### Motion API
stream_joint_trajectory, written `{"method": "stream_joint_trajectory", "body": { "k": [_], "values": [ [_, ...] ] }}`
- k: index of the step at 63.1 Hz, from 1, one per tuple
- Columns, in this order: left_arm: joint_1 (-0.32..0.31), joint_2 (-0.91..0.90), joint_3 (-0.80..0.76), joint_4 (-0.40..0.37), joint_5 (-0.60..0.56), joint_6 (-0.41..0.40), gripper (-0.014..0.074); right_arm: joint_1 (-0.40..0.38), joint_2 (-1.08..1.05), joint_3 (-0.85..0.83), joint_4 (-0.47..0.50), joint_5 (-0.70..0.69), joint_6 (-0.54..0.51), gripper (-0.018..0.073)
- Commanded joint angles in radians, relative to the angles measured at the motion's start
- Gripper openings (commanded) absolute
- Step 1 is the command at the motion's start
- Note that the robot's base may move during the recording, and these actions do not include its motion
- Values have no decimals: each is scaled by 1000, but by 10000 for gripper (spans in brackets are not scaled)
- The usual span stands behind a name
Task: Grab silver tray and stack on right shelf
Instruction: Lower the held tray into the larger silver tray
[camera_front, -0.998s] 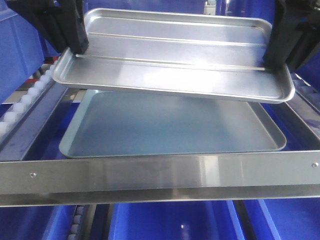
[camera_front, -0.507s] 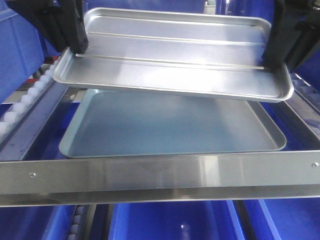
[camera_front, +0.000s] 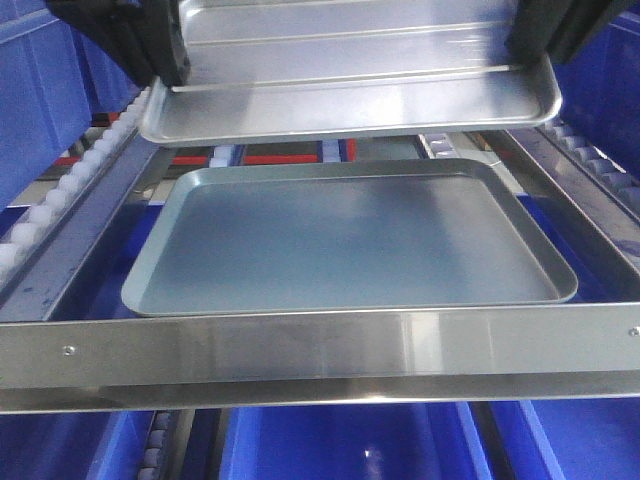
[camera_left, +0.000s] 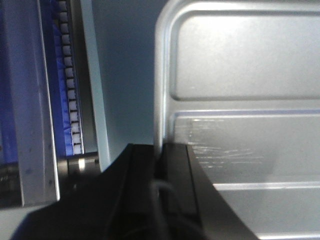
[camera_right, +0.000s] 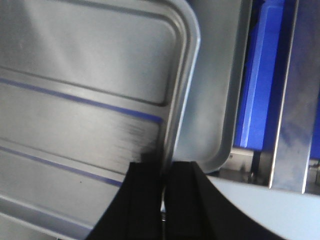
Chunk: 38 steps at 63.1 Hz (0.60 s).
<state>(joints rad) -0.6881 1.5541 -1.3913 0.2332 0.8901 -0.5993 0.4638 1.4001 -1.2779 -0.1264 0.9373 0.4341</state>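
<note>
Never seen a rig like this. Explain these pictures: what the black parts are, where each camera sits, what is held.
This is a two-armed robot. The wide picture comes from a forward-facing camera; the other two come from cameras on its wrists. The black parts are the left gripper and right gripper; each has its jaws shut on one end of the silver tray, held in the air. Beneath it a duller grey tray lies on the shelf, a steel rack with white rollers along the side.

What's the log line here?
left claw: shut on silver tray | right claw: same | held above grey tray on shelf
</note>
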Motion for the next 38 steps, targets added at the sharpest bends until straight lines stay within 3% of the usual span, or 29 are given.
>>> {"method": "stream_joint_trajectory", "body": {
  "k": [1, 18, 38],
  "values": [
    [9, 20, -49, -12, -99, 33, -93, -27, 35, -86, 10, -71, -51, 57],
    [66, 160, -50, -12, -146, 33, -93, -84, 231, -131, 9, -87, -65, 57],
    [106, 256, -51, -16, -192, 50, -93, -84, 340, -131, 5, -125, -65, 57]
  ]
}}
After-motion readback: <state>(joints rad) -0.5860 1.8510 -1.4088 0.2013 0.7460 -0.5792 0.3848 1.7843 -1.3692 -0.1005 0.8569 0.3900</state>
